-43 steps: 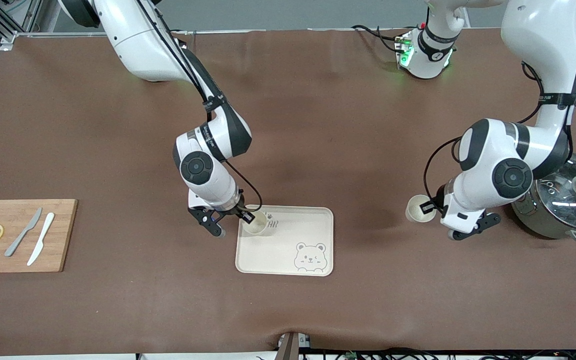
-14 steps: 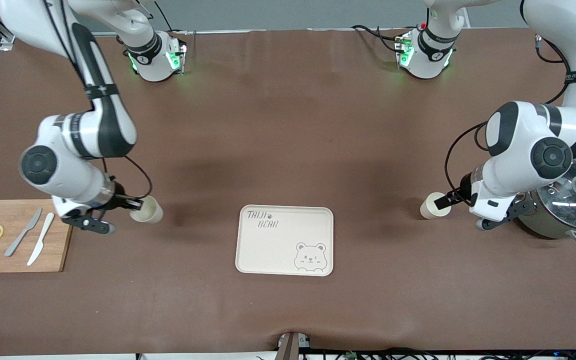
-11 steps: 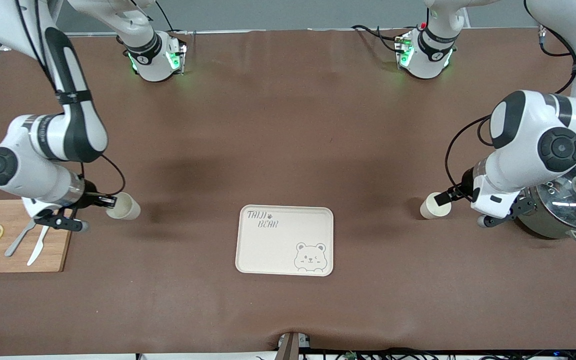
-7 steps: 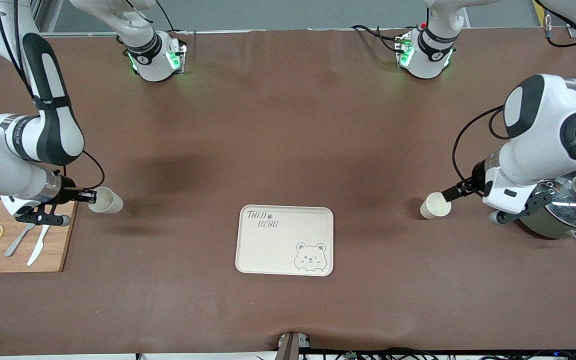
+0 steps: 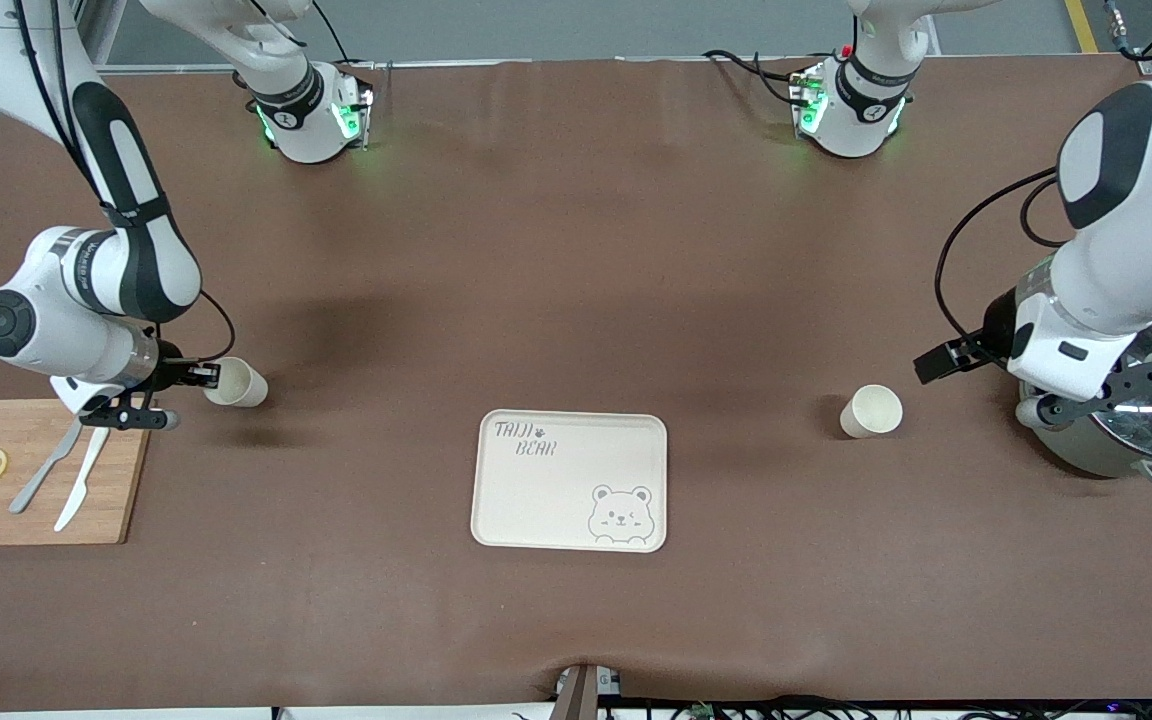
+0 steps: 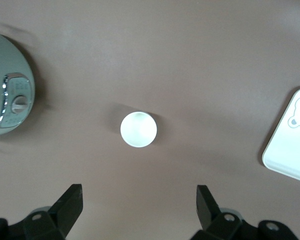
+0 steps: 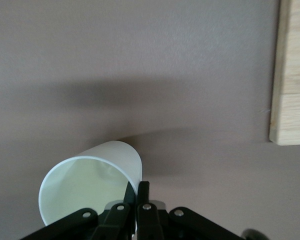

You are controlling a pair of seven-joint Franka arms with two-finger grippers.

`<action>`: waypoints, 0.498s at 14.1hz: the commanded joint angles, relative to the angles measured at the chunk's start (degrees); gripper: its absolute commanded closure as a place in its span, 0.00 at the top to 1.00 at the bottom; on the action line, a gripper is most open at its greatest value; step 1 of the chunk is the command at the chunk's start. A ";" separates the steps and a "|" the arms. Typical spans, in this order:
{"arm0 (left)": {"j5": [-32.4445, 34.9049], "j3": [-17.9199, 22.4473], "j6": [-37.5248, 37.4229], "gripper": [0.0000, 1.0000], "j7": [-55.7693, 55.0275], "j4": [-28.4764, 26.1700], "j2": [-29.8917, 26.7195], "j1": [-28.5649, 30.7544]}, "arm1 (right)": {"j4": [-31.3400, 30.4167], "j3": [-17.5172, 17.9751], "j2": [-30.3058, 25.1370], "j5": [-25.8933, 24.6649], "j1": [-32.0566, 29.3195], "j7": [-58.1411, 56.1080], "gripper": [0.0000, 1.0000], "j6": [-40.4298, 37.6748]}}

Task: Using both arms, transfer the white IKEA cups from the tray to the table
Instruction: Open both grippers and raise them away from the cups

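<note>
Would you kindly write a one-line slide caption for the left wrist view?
Left claw hangs open over a released white cup standing upright on the brown table.

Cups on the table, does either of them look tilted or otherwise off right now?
One does. The cup pinched by the right gripper beside the cutting board is tipped. The other cup stands upright on the table, apart from the open left gripper.

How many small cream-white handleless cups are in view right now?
2. One small cream-white handleless cup is pinched by the right gripper beside the wooden cutting board; the other cup stands free near the left gripper.
</note>
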 commanded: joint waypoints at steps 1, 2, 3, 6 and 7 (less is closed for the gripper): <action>1.51 -0.14 -3.71 1.00 2.11 2.88 -0.26 0.52 | -3.27 0.33 -1.87 -0.41 -0.73 -1.84 0.00 2.53; 1.51 -0.06 -3.89 1.00 3.85 3.15 -0.44 0.52 | -3.19 0.33 -1.79 -0.41 -1.43 -3.85 0.00 2.88; 1.43 0.03 -4.24 1.00 5.09 3.06 -0.87 0.60 | -3.19 0.41 -1.61 -0.41 -2.39 -4.48 0.00 3.23; 1.42 0.03 -4.77 1.00 5.19 3.24 -1.14 0.52 | -2.92 0.33 -1.26 -0.23 -2.75 -4.92 0.00 5.07; 1.34 0.03 -4.77 1.00 5.19 3.32 -1.40 0.52 | -2.84 0.33 -1.26 -0.23 -3.62 -6.32 0.00 5.69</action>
